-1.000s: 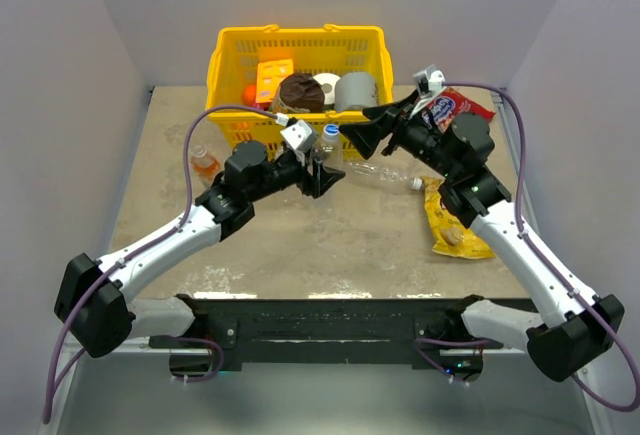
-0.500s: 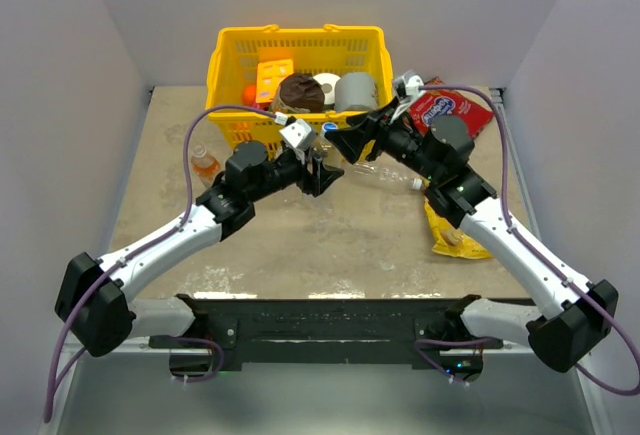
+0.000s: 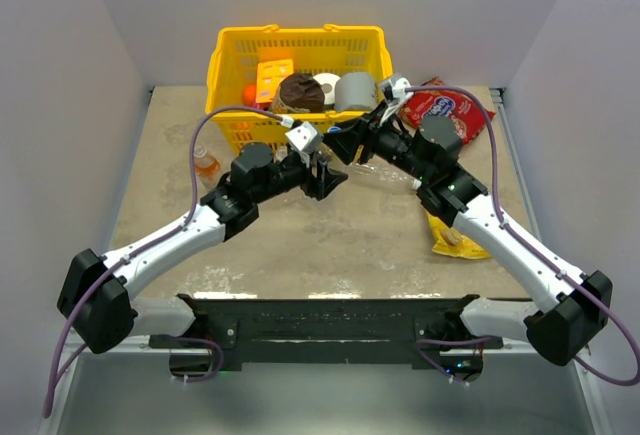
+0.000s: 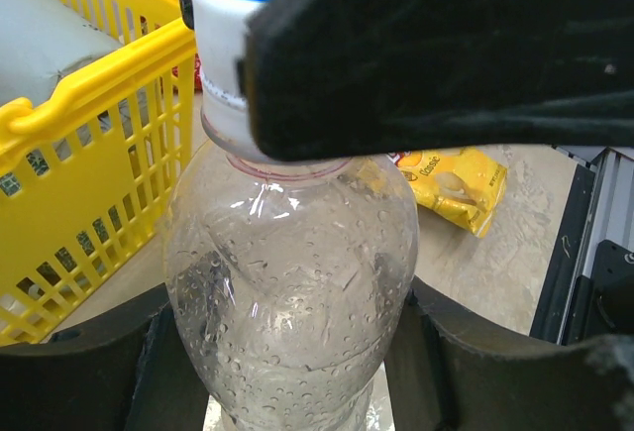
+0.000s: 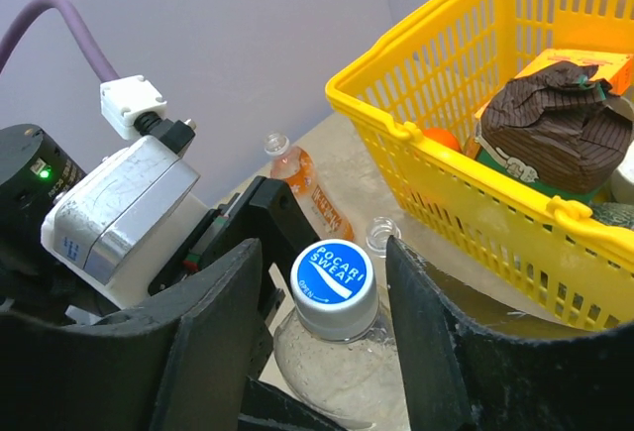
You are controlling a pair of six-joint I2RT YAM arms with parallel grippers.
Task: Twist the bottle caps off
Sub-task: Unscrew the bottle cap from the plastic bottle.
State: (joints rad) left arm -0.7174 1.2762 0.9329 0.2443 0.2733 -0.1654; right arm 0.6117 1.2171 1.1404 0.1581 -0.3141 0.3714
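My left gripper (image 4: pixel 287 357) is shut on the body of a clear bottle (image 4: pixel 287 272), wet inside, and holds it upright in front of the basket. Its bottle cap (image 5: pixel 334 284) is whitish with a blue face. My right gripper (image 5: pixel 325 292) straddles that cap from the side, open, with a narrow gap on each side. In the left wrist view one right finger (image 4: pixel 446 54) hides part of the cap (image 4: pixel 223 45). In the top view the two grippers meet at mid-table, left (image 3: pixel 325 177) and right (image 3: pixel 342 145).
A yellow basket (image 3: pixel 228 65) with a grey can, rolls and boxes stands just behind. An orange-drink bottle (image 3: pixel 205 163) stands at the left. Another clear bottle (image 3: pixel 388 173) lies to the right. A yellow snack bag (image 3: pixel 450 227) and a red packet (image 3: pixel 442 107) lie further right.
My right gripper has moved slightly left from just beside the held bottle's cap to around it, and its jaws have narrowed around the cap. The left gripper keeps its hold on the bottle.
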